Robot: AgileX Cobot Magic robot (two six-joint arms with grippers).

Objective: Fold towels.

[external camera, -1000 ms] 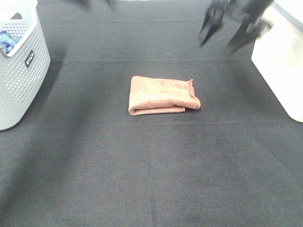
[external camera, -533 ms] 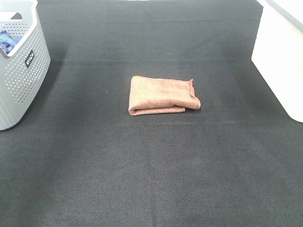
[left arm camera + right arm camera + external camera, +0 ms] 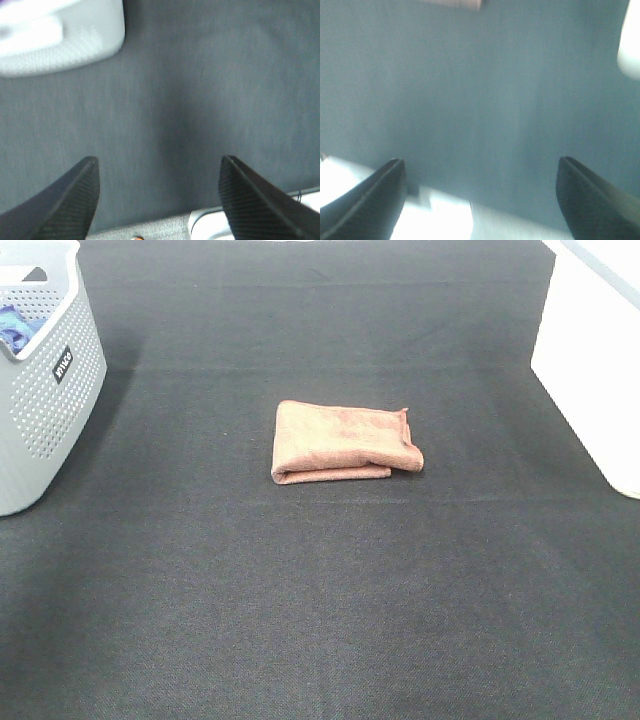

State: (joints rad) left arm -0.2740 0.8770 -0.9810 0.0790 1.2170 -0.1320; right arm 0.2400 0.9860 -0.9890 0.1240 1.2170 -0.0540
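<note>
The reddish-brown towel [image 3: 343,443] lies folded into a small rectangle in the middle of the black table, with one end rolled over at the right. Neither arm shows in the exterior high view. My left gripper [image 3: 157,172] is open and empty over bare dark cloth. My right gripper [image 3: 480,172] is open and empty over bare dark cloth; a sliver of the towel [image 3: 455,4] shows at the edge of the right wrist view, far from the fingers.
A grey perforated basket [image 3: 45,390] with a blue cloth [image 3: 15,328] inside stands at the left edge; it also shows blurred in the left wrist view [image 3: 55,35]. A white bin [image 3: 590,360] stands at the right edge.
One second ago the dark fingers of an arm were blurred at the top right of the exterior high view; they have left the view. The towel has not moved.
</note>
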